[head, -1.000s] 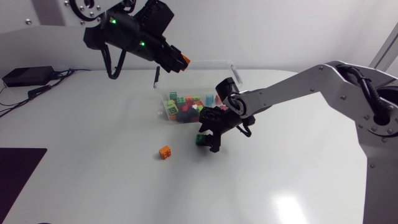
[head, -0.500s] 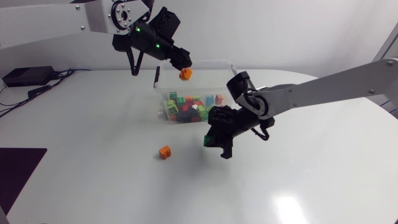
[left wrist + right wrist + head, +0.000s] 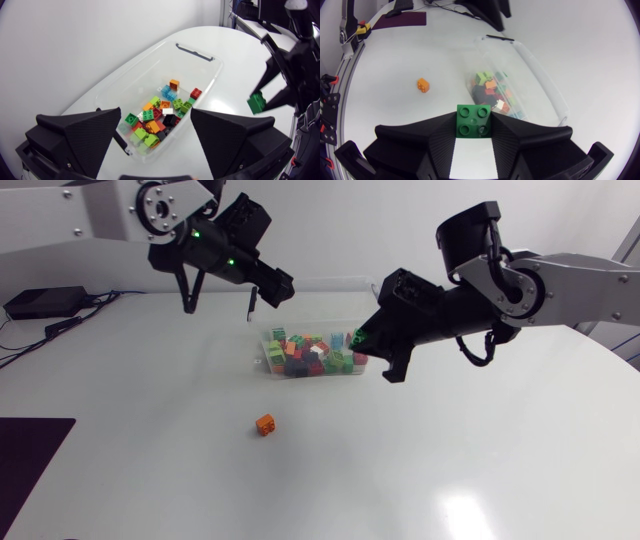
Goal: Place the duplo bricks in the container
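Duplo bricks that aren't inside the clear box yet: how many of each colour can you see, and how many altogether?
1 orange brick, lying loose on the table
1 green brick, gripped in the right tool in the air beside the box
Total: 2

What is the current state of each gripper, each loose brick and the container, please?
clear plastic container: open, no lid on it, partly filled.
pile of mixed-colour duplo bricks: lying inside the container.
green duplo brick: gripped, held off the white table beside the container.
orange duplo brick: lying loose on the table, apart from the container.
left gripper: open, empty, above the container.
right gripper: shut on the green duplo brick.
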{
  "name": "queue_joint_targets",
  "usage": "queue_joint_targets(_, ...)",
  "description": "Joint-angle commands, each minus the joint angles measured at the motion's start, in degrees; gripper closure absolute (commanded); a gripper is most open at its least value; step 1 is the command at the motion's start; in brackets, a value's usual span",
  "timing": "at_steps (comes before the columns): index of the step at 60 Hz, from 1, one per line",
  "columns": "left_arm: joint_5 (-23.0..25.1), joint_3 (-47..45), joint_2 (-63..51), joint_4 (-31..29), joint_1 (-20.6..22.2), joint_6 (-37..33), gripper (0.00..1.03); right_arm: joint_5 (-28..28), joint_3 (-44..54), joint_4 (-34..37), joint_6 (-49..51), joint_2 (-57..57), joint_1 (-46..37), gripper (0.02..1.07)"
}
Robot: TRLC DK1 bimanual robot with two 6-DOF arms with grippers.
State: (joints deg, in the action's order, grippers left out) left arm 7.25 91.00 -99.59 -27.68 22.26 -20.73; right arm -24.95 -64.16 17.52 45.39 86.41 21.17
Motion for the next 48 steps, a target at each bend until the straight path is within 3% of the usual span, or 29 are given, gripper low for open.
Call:
queue_joint_targets(1, -0.4, -3.8, 6.0, -2.8, 0.6, -2.0, 0.05, 1.0, -2.5, -2.3, -3.7, 0.8, -0.6, 0.81)
queue_joint_targets(23, -0.4, -17.8, 15.0, -10.2, 1.7, -8.2, 0.05, 4.8, -14.6, -9.3, -13.1, 11.3, -1.0, 0.81)
queue_joint_targets(48, -0.4, -32.2, 11.0, -6.8, 3.6, -11.3, 0.05, 8.7, -28.9, -10.2, -20.2, 22.2, -0.3, 0.81)
